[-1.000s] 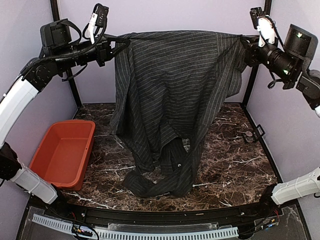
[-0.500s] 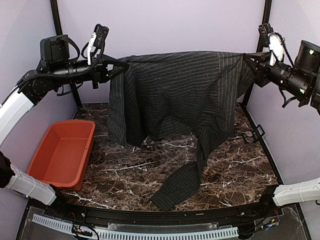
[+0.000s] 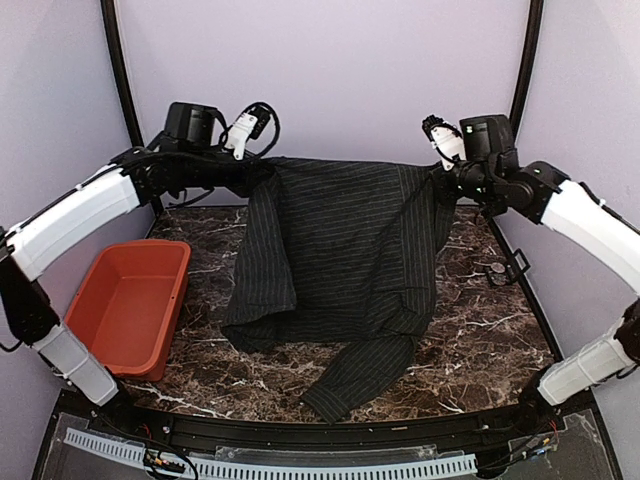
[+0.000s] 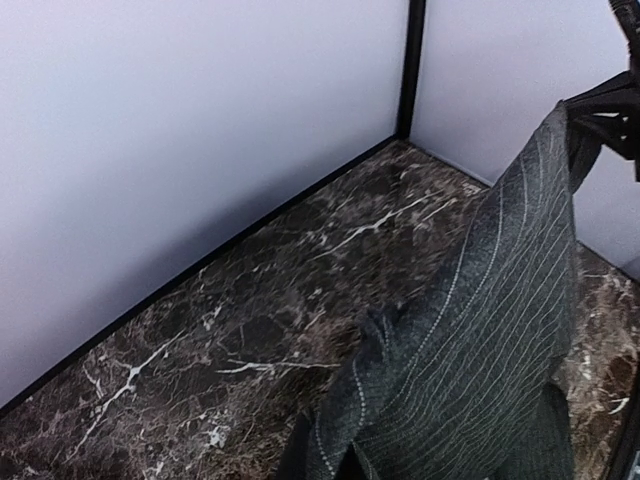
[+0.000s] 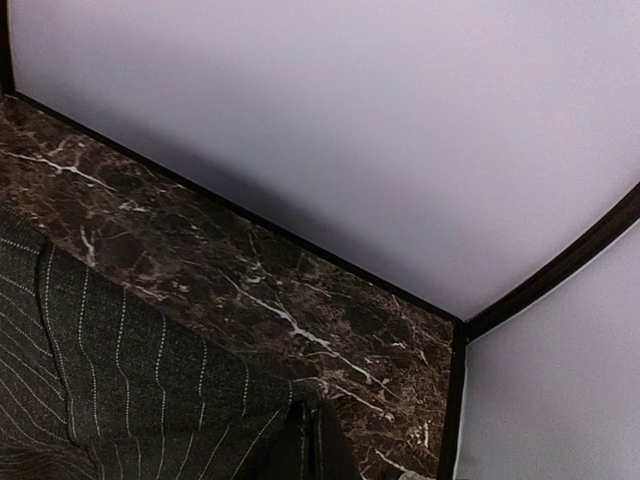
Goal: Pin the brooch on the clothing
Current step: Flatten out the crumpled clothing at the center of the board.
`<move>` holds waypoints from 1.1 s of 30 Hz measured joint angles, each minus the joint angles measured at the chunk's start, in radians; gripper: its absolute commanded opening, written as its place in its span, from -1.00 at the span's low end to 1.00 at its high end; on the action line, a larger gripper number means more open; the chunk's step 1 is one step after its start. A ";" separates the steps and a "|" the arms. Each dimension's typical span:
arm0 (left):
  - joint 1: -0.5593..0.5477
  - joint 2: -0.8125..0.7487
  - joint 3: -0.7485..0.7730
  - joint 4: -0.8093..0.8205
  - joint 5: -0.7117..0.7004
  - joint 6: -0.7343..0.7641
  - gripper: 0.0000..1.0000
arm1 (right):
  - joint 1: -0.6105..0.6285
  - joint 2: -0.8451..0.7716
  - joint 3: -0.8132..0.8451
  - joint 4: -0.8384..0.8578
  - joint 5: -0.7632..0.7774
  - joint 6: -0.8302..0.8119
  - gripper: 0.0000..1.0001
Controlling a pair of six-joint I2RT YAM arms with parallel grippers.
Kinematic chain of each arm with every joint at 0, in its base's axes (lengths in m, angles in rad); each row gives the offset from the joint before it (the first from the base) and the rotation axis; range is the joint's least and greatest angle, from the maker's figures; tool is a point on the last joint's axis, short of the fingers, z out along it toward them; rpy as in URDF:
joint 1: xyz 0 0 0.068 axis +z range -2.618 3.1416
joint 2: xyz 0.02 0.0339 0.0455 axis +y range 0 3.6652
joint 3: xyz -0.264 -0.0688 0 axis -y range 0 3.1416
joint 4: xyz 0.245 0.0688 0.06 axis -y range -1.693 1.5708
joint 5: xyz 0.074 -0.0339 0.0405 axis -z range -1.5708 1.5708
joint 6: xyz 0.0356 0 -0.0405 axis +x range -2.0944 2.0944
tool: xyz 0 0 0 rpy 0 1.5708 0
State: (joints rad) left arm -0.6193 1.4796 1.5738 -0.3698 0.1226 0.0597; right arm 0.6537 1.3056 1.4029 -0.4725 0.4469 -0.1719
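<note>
The shirt (image 3: 340, 250) hung between the two claws over the far half of the tabletop (image 3: 480, 330). Its top edge was stretched nearly level from one claw to the other. The left claw (image 3: 260, 176) was clamped tight on the upper left corner of the cloth, and the right claw (image 3: 444, 176) was clamped tight on the upper right corner. Both arms reached in from the sides, with their wrists raised above the marble.

From that edge the dark pinstriped cloth sloped down toward the near side. Its lower part lay on the tabletop in loose folds. One long strip of it trailed farther toward the near edge, right of centre, and lay flat on the marble.

The left wrist view showed a narrow fold of the cloth rising from between the claw's fingers toward the other claw. The right wrist view showed the cloth gathered to a point at its own fingers, close to the back right corner post.

A red bin (image 3: 125, 305) sat on the left side of the tabletop, near the shirt's left edge but not touching it. A small pale item (image 3: 493, 268) lay on the marble near the right edge, too small to make out.
</note>
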 measured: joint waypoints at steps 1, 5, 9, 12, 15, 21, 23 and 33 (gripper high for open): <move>0.004 0.062 0.029 -0.005 -0.031 0.005 -0.99 | -0.032 0.048 0.011 0.011 -0.002 -0.006 -1.00; 0.037 0.321 0.244 -0.037 -0.100 0.045 -0.99 | -0.161 0.256 0.154 0.057 -0.032 -0.051 -1.00; 0.076 0.535 0.594 -0.092 -0.091 0.101 -0.99 | -0.232 0.406 0.433 0.064 -0.082 -0.111 -1.00; 0.090 0.571 0.777 -0.117 -0.035 0.141 -0.99 | -0.243 0.406 0.585 0.064 -0.121 -0.148 -1.00; 0.089 0.482 0.792 -0.103 0.043 0.172 -0.99 | -0.236 0.317 0.611 0.082 -0.165 -0.170 -1.00; 0.007 0.089 0.352 0.000 0.172 0.219 -0.99 | -0.215 -0.011 0.292 0.066 -0.299 -0.174 -1.00; -0.041 -0.021 0.159 0.030 0.172 0.225 -0.99 | -0.201 -0.083 0.156 0.025 -0.327 -0.174 -1.00; -0.278 -0.053 -0.488 -0.026 0.102 0.144 -0.29 | 0.018 -0.085 -0.272 -0.341 -0.253 -0.152 0.17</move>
State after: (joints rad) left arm -0.8970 1.4269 1.0859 -0.3962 0.2245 0.2039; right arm 0.6712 1.2205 1.1305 -0.8139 0.1944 -0.3237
